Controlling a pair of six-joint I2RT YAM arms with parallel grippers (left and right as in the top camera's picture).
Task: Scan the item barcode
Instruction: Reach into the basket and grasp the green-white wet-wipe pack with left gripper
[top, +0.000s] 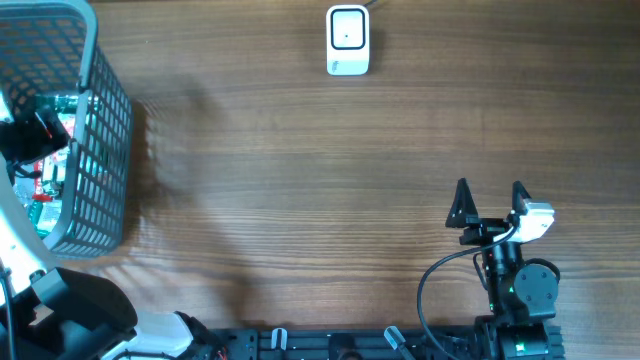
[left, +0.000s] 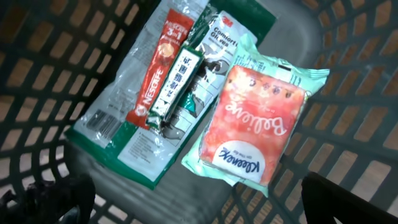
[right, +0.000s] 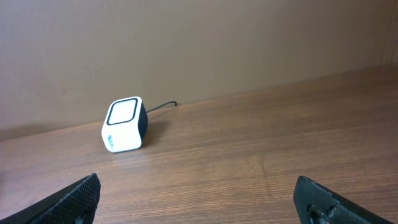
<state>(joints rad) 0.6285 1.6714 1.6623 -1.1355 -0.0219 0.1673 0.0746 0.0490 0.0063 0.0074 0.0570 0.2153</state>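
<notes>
Several packaged items lie in the grey mesh basket (top: 100, 150) at the table's left edge. There is an orange Kleenex tissue pack (left: 252, 124), a red Nescafe sachet (left: 158, 68), a green gum stick (left: 177, 81) and a flat green-edged glove packet (left: 134, 140) under them. My left gripper (left: 199, 202) hangs open inside the basket above them, touching nothing, and shows from overhead as the left gripper (top: 35, 135). The white barcode scanner (top: 347, 40) stands at the table's far edge, also the scanner (right: 124, 124). My right gripper (top: 490, 195) rests open and empty near the front right.
The basket walls (left: 348, 56) close round the left gripper on all sides. A cable (right: 163, 106) runs from the scanner toward the back wall. Bare wooden tabletop (top: 300, 200) lies between basket, scanner and right arm.
</notes>
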